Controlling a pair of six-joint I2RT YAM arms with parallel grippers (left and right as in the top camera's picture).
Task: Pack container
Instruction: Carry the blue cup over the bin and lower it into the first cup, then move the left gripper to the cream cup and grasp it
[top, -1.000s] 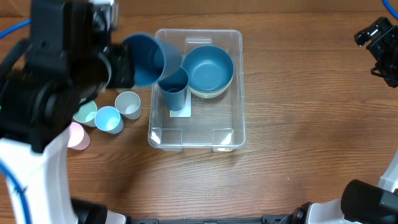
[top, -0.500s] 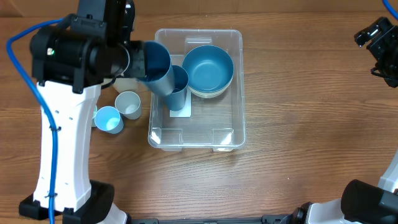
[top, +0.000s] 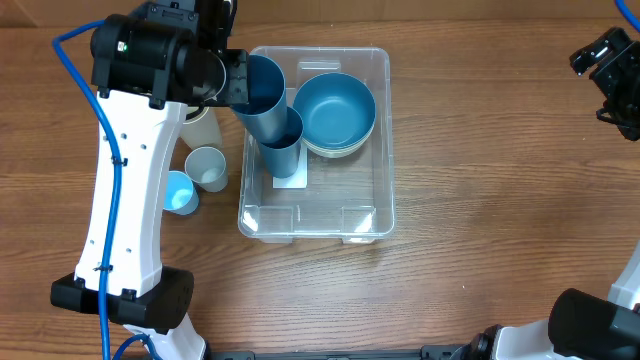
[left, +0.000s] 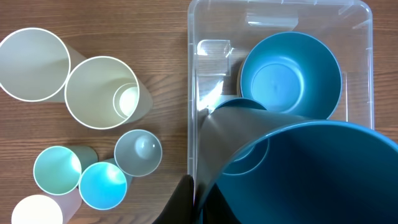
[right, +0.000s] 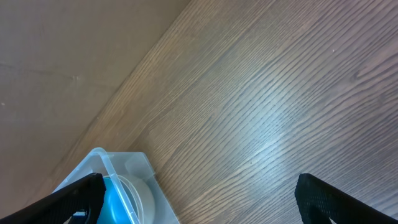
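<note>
The container (top: 387, 150) is a clear bin in the middle of the table. In it rest a blue bowl (top: 336, 112) over a pale one and an upright dark blue cup (top: 283, 152). My left gripper (top: 233, 84) is shut on the wall of a large blue cup (top: 263, 100). That cup hangs tilted over the bin's left side, its base close to the dark blue cup. In the left wrist view the gripper (left: 198, 188) pinches the large cup (left: 298, 177) at its rim, with the bowl (left: 290, 76) beyond. My right gripper (top: 610, 75) stands open and empty at the far right.
Left of the bin stand loose cups: a cream one (left: 34, 64), a second cream one, grey (left: 138, 152), mint (left: 57, 170), light blue (left: 102, 185) and pink (left: 37, 210). In the right wrist view the bin's corner (right: 127, 163) lies lower left.
My left arm has swung right and toward the far side, carrying the large blue cup from outside the bin's left wall to over the bin. The right arm has not moved.
</note>
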